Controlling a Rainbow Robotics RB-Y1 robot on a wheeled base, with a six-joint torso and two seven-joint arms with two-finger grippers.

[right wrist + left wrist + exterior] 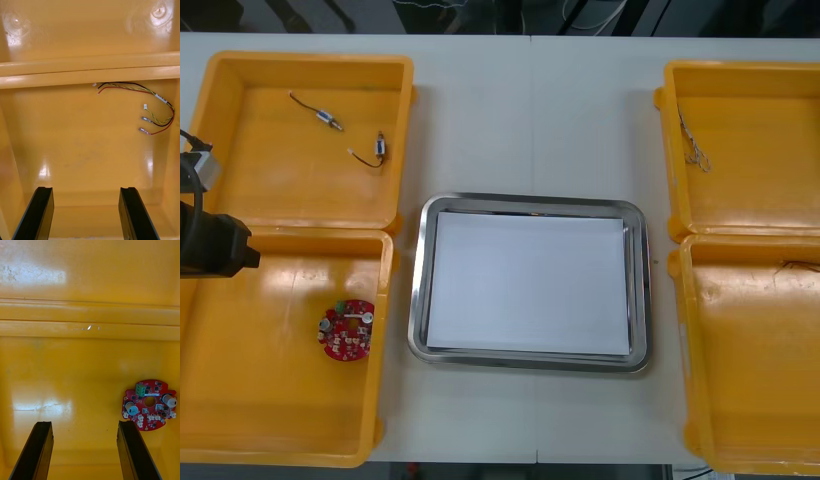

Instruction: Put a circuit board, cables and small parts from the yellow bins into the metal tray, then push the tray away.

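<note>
A round red circuit board lies in the near left yellow bin. In the left wrist view the board sits on the bin floor just past one fingertip, off to the side of the gap. My left gripper is open above that floor, holding nothing. My left arm hangs over the bin's far left corner. My right gripper is open over a bin floor, well short of a bundle of red, yellow and black cables by the far wall. The metal tray, white inside, holds nothing.
The far left bin holds two small metal parts with short black leads. A thin cable lies in the far right bin. The near right bin shows a cable end at its far edge.
</note>
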